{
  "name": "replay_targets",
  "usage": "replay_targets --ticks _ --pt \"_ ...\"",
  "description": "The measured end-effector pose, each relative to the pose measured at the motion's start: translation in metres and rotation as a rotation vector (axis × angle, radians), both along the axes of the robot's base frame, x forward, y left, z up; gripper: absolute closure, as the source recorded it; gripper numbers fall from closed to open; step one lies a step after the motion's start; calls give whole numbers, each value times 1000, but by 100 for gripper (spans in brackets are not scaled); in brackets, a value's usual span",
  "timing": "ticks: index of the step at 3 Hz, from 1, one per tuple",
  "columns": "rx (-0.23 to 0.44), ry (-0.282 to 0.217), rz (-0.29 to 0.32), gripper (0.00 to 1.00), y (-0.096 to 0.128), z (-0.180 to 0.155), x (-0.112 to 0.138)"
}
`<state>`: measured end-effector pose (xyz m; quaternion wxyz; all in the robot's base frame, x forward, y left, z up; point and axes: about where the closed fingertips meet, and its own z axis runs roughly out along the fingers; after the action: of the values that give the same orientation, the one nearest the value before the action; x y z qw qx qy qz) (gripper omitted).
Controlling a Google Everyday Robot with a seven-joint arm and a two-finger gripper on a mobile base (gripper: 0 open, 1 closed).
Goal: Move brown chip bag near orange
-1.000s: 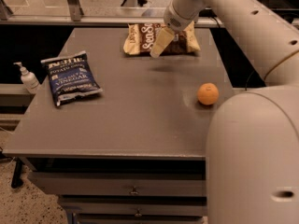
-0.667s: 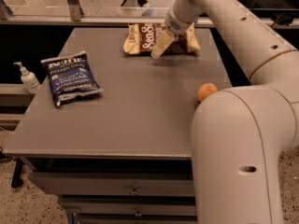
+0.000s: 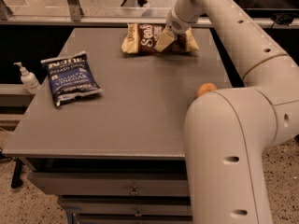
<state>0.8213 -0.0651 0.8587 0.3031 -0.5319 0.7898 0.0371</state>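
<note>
The brown chip bag [image 3: 145,40] lies flat at the far edge of the grey table [image 3: 131,115], its white lettering facing up. My gripper [image 3: 164,42] is down on the bag's right half, touching or just above it, and hides part of it. The orange [image 3: 206,88] sits near the table's right edge, well in front of the bag. The big near link of my arm [image 3: 224,153] covers its lower part.
A dark blue chip bag [image 3: 70,77] lies on the table's left side. A white pump bottle [image 3: 29,77] stands on a lower ledge past the left edge. Drawers [image 3: 133,190] sit under the table's front. A railing runs behind the table.
The near link of my arm has swung left and now covers more of the orange. The gripper stays at the brown chip bag, which has shifted slightly left.
</note>
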Motion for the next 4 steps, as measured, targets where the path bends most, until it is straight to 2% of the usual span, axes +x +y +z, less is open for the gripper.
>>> replay_targets --ticks 2,3,4 --pt "21 7 121 88 5 28 -35" --pt "8 3 205 100 -5 44 -68" --pt "-15 6 272 100 -21 49 -97"
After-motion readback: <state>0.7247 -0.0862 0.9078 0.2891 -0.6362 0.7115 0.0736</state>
